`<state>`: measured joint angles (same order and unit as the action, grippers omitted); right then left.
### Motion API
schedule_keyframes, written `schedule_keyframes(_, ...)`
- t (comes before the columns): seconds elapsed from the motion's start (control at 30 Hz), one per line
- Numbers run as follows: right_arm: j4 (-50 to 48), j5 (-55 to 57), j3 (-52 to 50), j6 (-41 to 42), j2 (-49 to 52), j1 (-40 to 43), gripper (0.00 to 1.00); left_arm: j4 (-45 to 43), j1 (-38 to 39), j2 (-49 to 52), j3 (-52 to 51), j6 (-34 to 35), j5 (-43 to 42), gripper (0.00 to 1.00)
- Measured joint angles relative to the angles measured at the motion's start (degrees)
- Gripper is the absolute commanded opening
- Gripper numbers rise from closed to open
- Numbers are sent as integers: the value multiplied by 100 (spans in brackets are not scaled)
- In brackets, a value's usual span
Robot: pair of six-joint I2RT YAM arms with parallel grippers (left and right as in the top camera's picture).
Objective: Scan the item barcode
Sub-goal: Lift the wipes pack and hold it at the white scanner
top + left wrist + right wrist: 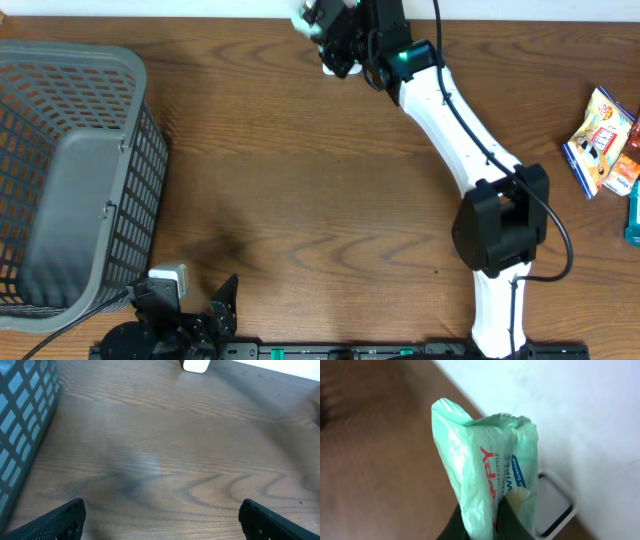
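The left gripper (161, 519) is held well above the table nr the gray basket (70, 180), fingers wide apart. Further right, at the back edge of the table (300, 200), the right gripper (322, 35) is pinching the green wipes pack (490, 470) tight, w/ snack bags (600, 140) lying far right.

Pale green wipes packet (485, 470), crinkled, upright, pinched at its lower end, white box (555, 502), perhaps the scanner, just beyond

Bare tabletop (300, 200) between basket (70, 180) and right arm (455, 130)
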<state>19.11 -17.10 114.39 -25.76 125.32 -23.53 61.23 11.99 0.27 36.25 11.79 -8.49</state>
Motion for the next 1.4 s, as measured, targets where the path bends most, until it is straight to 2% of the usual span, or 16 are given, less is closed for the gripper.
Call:
schedule_keyframes(0.3,-1934,485,-4,-133,1126,138,1,4,0,0,0,0,0,98)
schedule_keyframes(0.4,-2496,756,-4,-151,1449,149,7,4,0,0,0,0,0,98)
schedule_keyframes(0.63,-2903,1038,-9,-114,1716,144,1,4,0,0,0,0,0,98)
schedule_keyframes(1.4,-3648,1475,-9,83,2208,144,1,4,0,0,0,0,0,98)
